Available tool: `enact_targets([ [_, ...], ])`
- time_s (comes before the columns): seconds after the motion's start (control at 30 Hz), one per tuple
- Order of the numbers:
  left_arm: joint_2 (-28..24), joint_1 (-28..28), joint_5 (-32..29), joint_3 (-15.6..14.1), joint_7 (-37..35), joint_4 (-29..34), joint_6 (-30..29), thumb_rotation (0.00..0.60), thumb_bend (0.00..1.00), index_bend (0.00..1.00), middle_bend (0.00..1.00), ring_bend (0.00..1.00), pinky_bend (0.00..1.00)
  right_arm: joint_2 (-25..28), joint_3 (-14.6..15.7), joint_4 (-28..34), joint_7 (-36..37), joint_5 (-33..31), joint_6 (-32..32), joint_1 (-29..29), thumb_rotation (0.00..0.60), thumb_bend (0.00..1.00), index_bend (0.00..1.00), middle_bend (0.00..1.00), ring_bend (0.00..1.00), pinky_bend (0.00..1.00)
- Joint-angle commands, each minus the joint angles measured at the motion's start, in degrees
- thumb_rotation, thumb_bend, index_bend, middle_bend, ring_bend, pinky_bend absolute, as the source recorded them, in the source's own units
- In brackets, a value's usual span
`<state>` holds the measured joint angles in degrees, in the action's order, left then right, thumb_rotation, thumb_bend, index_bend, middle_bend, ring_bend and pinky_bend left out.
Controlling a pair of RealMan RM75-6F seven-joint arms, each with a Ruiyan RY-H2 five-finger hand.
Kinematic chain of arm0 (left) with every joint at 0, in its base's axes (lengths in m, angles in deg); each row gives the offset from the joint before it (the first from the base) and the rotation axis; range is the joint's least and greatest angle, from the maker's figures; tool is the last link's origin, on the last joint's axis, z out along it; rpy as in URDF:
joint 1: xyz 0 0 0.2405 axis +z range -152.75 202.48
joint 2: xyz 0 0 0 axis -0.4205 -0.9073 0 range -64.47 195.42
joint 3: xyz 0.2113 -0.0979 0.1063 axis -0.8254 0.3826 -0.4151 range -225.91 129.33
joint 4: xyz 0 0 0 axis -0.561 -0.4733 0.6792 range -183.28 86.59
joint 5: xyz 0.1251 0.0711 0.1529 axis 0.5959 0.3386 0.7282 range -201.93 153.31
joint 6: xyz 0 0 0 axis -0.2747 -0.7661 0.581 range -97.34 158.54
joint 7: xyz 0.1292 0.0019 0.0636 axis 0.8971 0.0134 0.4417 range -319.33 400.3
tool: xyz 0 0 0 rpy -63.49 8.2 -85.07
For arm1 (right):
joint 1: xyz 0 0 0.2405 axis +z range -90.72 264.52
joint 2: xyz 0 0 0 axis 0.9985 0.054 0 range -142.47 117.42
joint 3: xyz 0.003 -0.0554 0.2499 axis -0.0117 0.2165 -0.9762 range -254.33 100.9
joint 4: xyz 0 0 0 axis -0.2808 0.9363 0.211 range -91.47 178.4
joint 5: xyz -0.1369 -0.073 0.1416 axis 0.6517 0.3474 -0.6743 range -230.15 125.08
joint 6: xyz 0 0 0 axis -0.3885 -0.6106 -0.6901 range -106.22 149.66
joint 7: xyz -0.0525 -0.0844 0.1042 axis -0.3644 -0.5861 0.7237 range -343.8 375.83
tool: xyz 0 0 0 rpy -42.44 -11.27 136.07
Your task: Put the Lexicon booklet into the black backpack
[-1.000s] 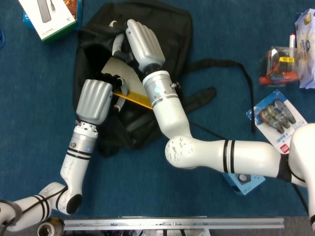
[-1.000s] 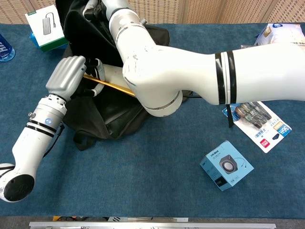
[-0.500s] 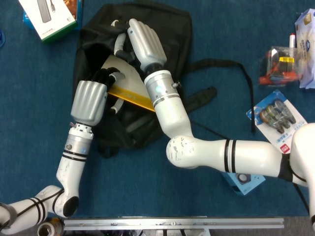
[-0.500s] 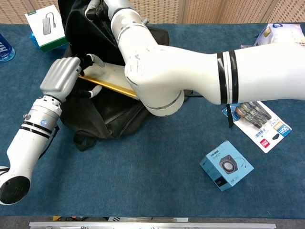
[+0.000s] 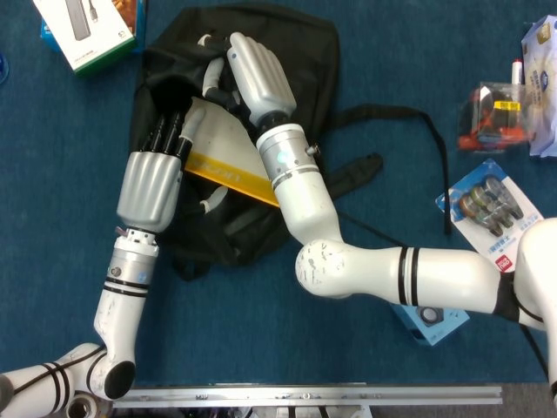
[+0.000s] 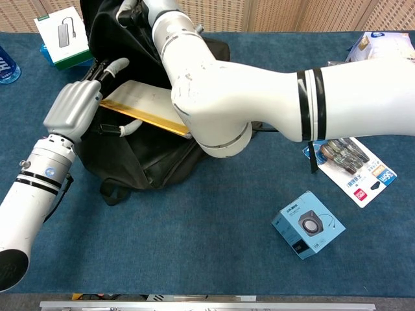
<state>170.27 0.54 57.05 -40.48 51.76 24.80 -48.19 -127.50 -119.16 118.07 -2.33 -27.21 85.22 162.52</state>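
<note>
While lying half in the bag: Lexicon booklet (image 5: pixel 224 150), in black backpack (image 5: pixel 300 65) mouth, far-left counter corner.
Left hand (image 5: pixel 153 174): fingers straight, holding nothing, beside booklet.
Right hand (image 5: pixel 257 74): gripping backpack rim.

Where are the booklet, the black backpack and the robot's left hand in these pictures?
Lexicon booklet (image 5: pixel 222 144): head view, its pale cover.
Black backpack (image 5: pixel 305 52): head view, bare top fabric.
Left hand (image 5: pixel 152 178): head view, back of hand.

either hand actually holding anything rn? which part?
Right robot hand grips the black backpack at the rim of its opening. Left robot hand holds nothing: its fingers lie stretched out beside the booklet, which sits partway in the bag.
</note>
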Motion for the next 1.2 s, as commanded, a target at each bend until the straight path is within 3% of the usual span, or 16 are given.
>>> enact_targets([
  [0.03, -0.12, 0.35, -0.56, -0.05, 0.98, 0.09, 0.24, 0.273, 0.13, 0.0, 0.0, 0.0, 0.16, 0.17, 0.0, 0.13, 0.03, 0.08, 0.09, -0.14, 0.6, 0.98, 0.69, 0.59, 0.61, 0.79],
  [0.1, -0.5, 0.71, -0.98, 0.02, 1.52, 0.53, 0.14, 0.264, 0.12, 0.0, 0.0, 0.0, 0.13, 0.36, 0.05, 0.24, 0.02, 0.09, 0.08, -0.3, 0.6, 0.98, 0.69, 0.59, 0.61, 0.79],
  [0.17, -0.85, 1.03, -1.27, 0.04, 1.52, 0.98, 0.09, 0.295, 0.12, 0.0, 0.0, 0.0, 0.1, 0.46, 0.14, 0.38, 0.14, 0.03, -0.04, -0.5, 0.6, 0.98, 0.69, 0.59, 0.61, 0.79],
  [0.3, -0.87, 1.2, -1.25, 0.36, 1.91, 0.91, -0.37, 0.532, 0.12, 0.0, 0.0, 0.0, 0.1, 0.54, 0.42, 0.68, 0.28, -0.04, -0.29, -0.78, 0.6, 0.98, 0.69, 0.59, 0.62, 0.79],
  [0.37, -0.44, 1.09, -0.97, 0.5, 1.88, 0.27, -0.63, 0.589, 0.12, 0.0, 0.0, 0.0, 0.1, 0.59, 0.49, 0.78, 0.29, -0.03, -0.33, -0.83, 0.6, 0.98, 0.69, 0.59, 0.61, 0.79],
  [0.87, -6.73, 2.34, 2.68, -2.55, 3.0, 3.9, -1.17, 0.6, 0.12, 0.0, 0.0, 0.0, 0.09, 1.61, 0.71, 1.48, 0.5, -0.79, -1.12, -1.67, 0.6, 0.98, 0.69, 0.58, 0.61, 0.79],
  [1.2, -4.22, 1.63, 1.8, -2.34, 2.26, 0.7, 1.26, 0.6, 0.12, 0.0, 0.0, 0.0, 0.09, 1.74, 0.87, 2.03, 0.47, -1.18, -0.83, -1.71, 0.6, 0.98, 0.69, 0.58, 0.61, 0.79],
])
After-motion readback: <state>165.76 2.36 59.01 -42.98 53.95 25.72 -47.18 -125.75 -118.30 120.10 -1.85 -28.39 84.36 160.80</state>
